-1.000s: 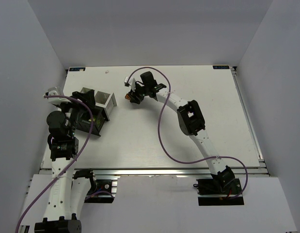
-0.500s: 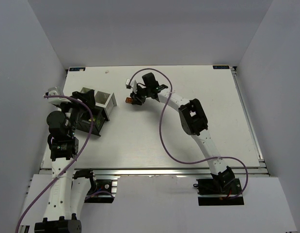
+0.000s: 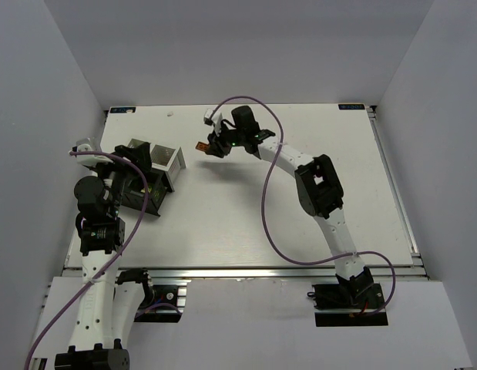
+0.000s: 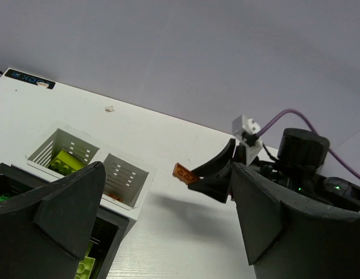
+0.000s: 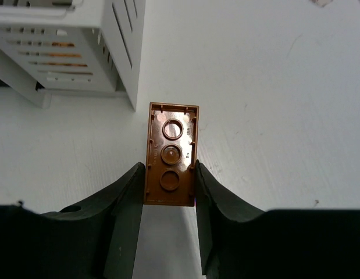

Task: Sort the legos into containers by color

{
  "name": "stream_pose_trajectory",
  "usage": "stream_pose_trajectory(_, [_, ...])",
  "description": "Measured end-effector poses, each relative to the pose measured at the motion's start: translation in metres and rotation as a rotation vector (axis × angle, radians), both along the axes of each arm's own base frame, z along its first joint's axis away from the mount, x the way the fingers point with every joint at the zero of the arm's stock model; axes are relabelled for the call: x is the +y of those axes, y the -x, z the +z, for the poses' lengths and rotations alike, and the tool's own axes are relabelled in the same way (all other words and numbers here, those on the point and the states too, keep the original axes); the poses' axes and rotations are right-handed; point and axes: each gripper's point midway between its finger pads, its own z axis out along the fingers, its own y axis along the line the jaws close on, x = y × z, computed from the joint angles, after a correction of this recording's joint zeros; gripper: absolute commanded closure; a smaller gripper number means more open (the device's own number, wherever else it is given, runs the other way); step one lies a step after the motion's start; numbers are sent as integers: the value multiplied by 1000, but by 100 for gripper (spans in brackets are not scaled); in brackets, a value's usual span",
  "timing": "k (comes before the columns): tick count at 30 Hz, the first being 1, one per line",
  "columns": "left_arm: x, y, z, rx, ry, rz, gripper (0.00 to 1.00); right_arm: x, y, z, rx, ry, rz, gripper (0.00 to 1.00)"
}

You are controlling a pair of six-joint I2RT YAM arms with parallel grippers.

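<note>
Orange hard-plastic brick (image 5: 171, 154), seen from its hollow underside (three round tubes visible). It is pinched between the fingers of the right tool (image 5: 170, 185), which press on its two long side walls. The outer half sticks out past the fingertips.

Position: brick is held clear of the surface (image 3: 223, 223), near the white box (image 4: 123, 174) but not yet over it. Something orange shows at that box's bottom. The adjoining second white box (image 4: 52, 145) holds a lime brick (image 4: 68, 161). The black box (image 4: 107, 232) sits just in front, w/ green pieces inside.

Left tool (image 4: 168, 226): fingers spread wide, holding nothing, poised by the boxes.

Handling (est.): very light, rigid, not fragile. The walls are smooth and glossy, so the brick is likely slippery under hard pads. Best hold is across the narrow width on the flat parallel walls, approx. mid-length. A hold nearer one end, as here, may let it pivot. Studs and tubes give poor purchase. On release it should drop freely and may bounce, so a low release inside the box rim seems advisable.
</note>
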Motion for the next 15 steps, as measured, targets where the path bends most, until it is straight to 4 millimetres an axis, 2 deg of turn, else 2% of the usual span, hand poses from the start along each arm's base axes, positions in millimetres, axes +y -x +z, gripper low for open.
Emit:
stream_pose_trajectory(4, [0,0,0,0,0,0,2,4,-6,30,-36,-57,-19,100])
stream_pose_trajectory(10, [0,1,1,-3,0,0,2,11,-7,45,-36,-90,-28,100])
stream_pose_trajectory(15, [0,1,1,-2,-1,0,2,35,7,73,-64,-135,8,100])
